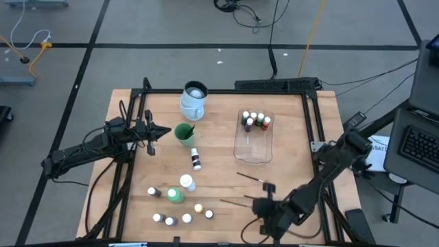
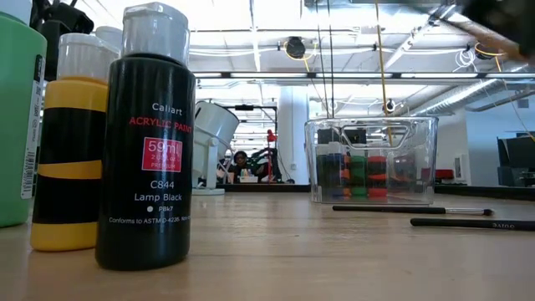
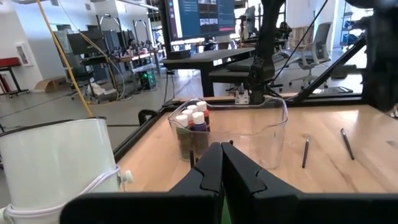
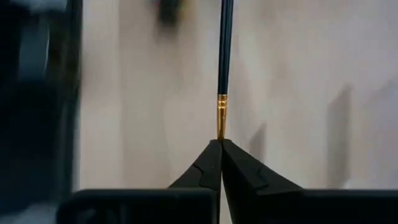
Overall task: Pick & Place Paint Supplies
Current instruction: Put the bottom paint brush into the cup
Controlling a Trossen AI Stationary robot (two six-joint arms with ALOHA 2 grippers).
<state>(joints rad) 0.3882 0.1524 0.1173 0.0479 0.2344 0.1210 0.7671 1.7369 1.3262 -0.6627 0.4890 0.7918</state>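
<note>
My right gripper (image 1: 260,204) is at the table's near right, shut on a thin dark-handled brush (image 4: 224,50). This brush also shows blurred high up in the low view (image 2: 489,33). Two more brushes (image 2: 410,209) (image 2: 472,223) lie flat on the table. Several tiny white-capped bottles (image 1: 186,218) stand near the front edge with the larger green bottle (image 1: 175,195). One small bottle (image 1: 197,159) lies mid-table. My left gripper (image 1: 163,132) waits shut at the left, touching nothing. My right gripper pinches the brush's bristle end between its two fingers, just past the gold ferrule (image 4: 220,124). The handle runs straight on from the fingertips, along the fingers' line. The brush is lifted clear of the table.
A clear tub (image 1: 254,154) at the back right holds several small bottles (image 1: 254,121). A white-and-pale-blue mug (image 1: 194,99) stands at the back, a green cup (image 1: 184,134) just in front of it beside my left gripper. A black frame (image 1: 312,123) borders the table.
</note>
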